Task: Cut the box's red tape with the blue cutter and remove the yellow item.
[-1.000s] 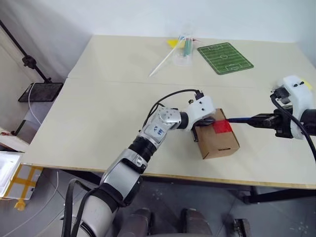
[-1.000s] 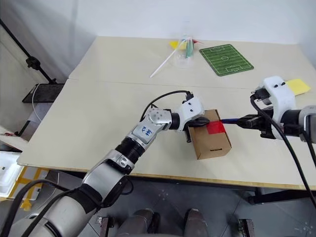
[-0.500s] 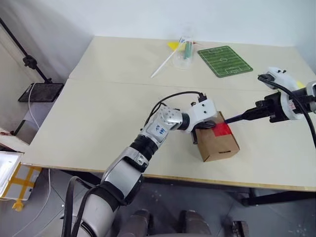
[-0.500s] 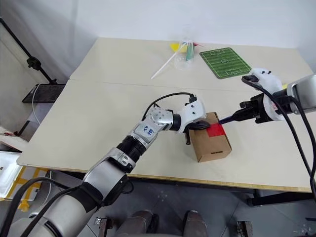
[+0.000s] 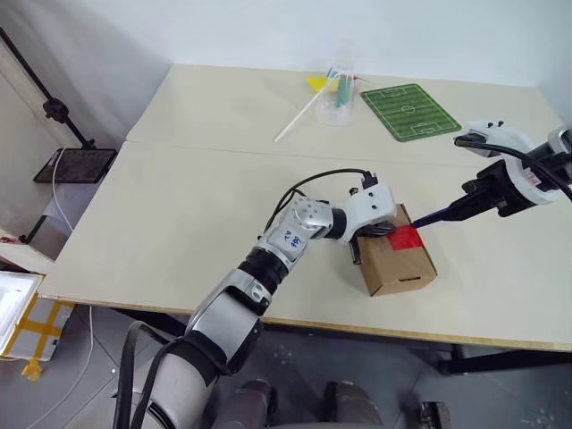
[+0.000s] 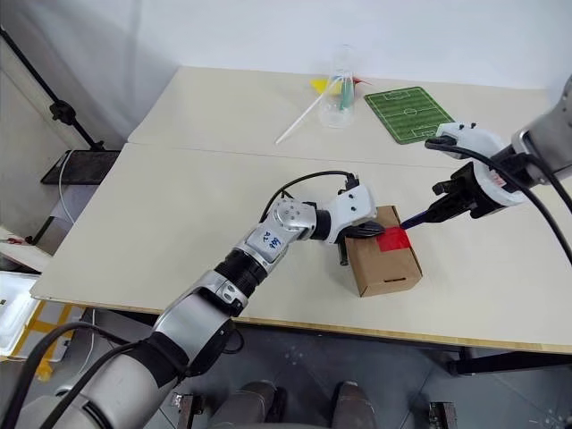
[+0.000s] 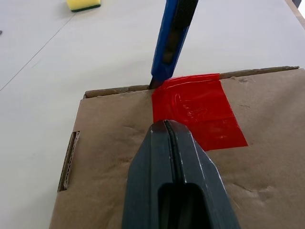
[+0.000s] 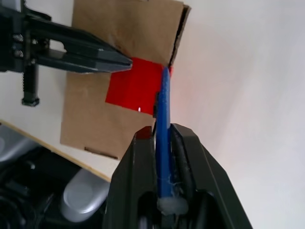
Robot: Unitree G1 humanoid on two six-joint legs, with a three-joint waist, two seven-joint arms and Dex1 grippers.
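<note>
Left eye view placed the box (image 5: 398, 262) at centre right; the left gripper (image 5: 382, 230), fingers together, pressed its top beside the red tape (image 5: 406, 237), while the right gripper (image 5: 472, 201) clamped the blue cutter (image 5: 435, 214), tip at the tape's edge.

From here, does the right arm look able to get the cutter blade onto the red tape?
Probably yes. The blue cutter, gripped in the right end effector, already has its tip at the red tape on the box edge. The shut left end effector rests on the lid, clear of that edge.
</note>
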